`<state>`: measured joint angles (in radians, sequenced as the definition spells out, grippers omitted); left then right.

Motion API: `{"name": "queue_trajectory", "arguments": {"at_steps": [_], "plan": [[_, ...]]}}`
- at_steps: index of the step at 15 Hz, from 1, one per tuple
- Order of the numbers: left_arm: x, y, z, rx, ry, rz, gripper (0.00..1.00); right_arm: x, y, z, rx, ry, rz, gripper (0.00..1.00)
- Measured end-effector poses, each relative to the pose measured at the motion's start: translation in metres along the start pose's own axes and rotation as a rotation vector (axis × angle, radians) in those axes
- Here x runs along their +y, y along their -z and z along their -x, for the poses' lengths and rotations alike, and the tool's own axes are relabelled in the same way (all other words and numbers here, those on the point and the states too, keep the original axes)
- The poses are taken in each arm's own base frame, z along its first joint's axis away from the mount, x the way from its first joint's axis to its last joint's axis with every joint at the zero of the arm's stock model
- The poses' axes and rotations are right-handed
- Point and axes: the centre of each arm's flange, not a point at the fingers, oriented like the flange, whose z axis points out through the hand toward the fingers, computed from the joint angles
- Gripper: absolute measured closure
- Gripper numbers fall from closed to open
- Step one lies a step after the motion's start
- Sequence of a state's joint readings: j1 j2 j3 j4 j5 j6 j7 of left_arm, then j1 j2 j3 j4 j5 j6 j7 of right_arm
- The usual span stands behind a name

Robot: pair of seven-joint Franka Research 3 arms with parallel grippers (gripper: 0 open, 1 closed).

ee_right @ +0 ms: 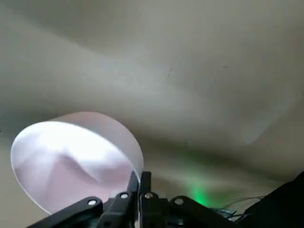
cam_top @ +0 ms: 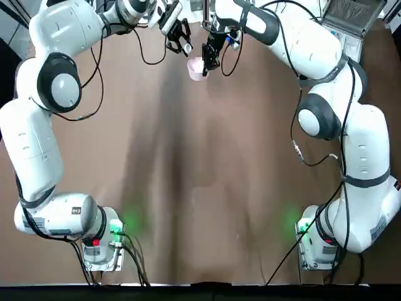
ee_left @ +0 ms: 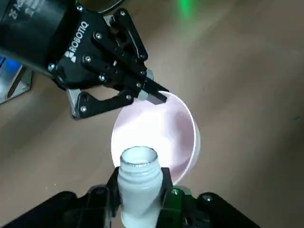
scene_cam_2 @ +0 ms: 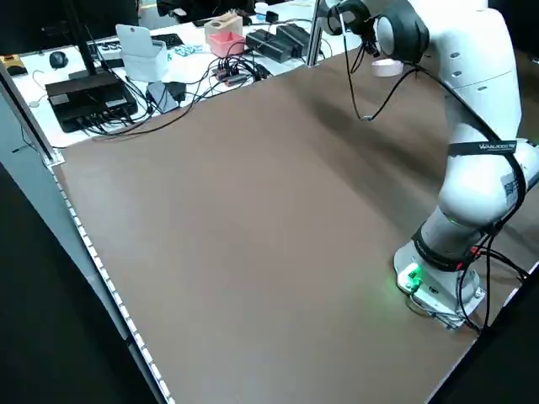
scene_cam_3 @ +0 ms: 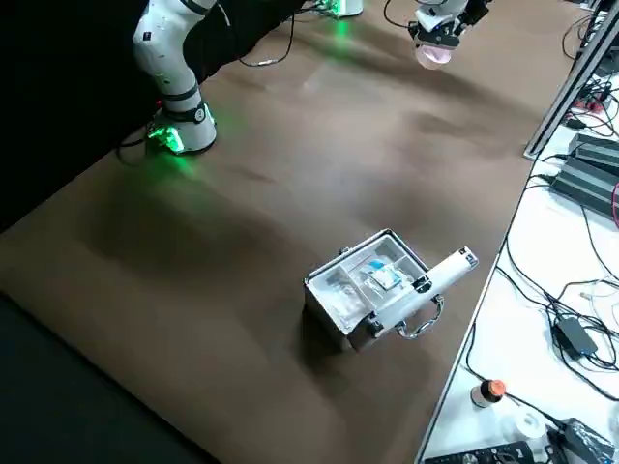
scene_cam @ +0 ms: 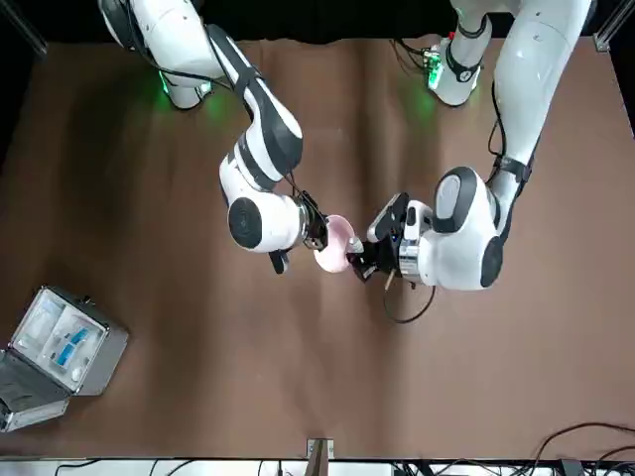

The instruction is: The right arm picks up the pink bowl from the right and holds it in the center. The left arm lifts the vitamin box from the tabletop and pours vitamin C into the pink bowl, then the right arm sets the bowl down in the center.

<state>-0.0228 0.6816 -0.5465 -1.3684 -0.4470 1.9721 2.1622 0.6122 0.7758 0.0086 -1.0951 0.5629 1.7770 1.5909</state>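
White casings mark our two arms: R arm [cam_top: 316,56], upper right of the top view, has its jaws pinching the rim of the pink bowl [cam_top: 196,68], top centre, prob. so its mouth stays free to catch vit. C; L arm [cam_top: 50,119], upper left, has jaws clamped round the vitamin bottle [ee_left: 140,187], lower centre of the left wrist view, open mouth by the bowl, presumably for pouring.

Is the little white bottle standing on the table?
No, the bottle is squeezed between the left gripper's fingers, up beside the pink bowl.
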Motion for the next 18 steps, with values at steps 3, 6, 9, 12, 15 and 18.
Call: {"name": "queue_trajectory", "arguments": {"at_steps": [3, 6, 9, 12, 15, 18], "plan": [[-0.009, -0.017, -0.017, -0.024, -0.042, 0.014, 0.64, 0.000, 0.000, 0.001, 0.000, 0.003, 0.000, 0.98], [-0.014, -0.023, -0.023, -0.057, -0.068, 0.009, 0.64, 0.000, 0.000, 0.001, -0.001, 0.004, 0.001, 0.98], [-0.017, -0.023, -0.022, -0.088, -0.079, -0.003, 0.64, 0.000, -0.001, 0.001, -0.001, 0.004, 0.001, 0.98], [-0.018, -0.020, -0.018, -0.177, -0.126, 0.009, 0.64, 0.000, -0.001, 0.001, -0.001, 0.005, 0.001, 0.98], [-0.021, -0.025, -0.022, -0.218, -0.162, 0.028, 0.64, 0.000, -0.001, 0.001, -0.001, 0.005, 0.001, 0.98], [-0.026, -0.030, -0.030, -0.268, -0.208, 0.040, 0.64, 0.000, -0.001, 0.001, -0.001, 0.007, 0.002, 0.98]]}}
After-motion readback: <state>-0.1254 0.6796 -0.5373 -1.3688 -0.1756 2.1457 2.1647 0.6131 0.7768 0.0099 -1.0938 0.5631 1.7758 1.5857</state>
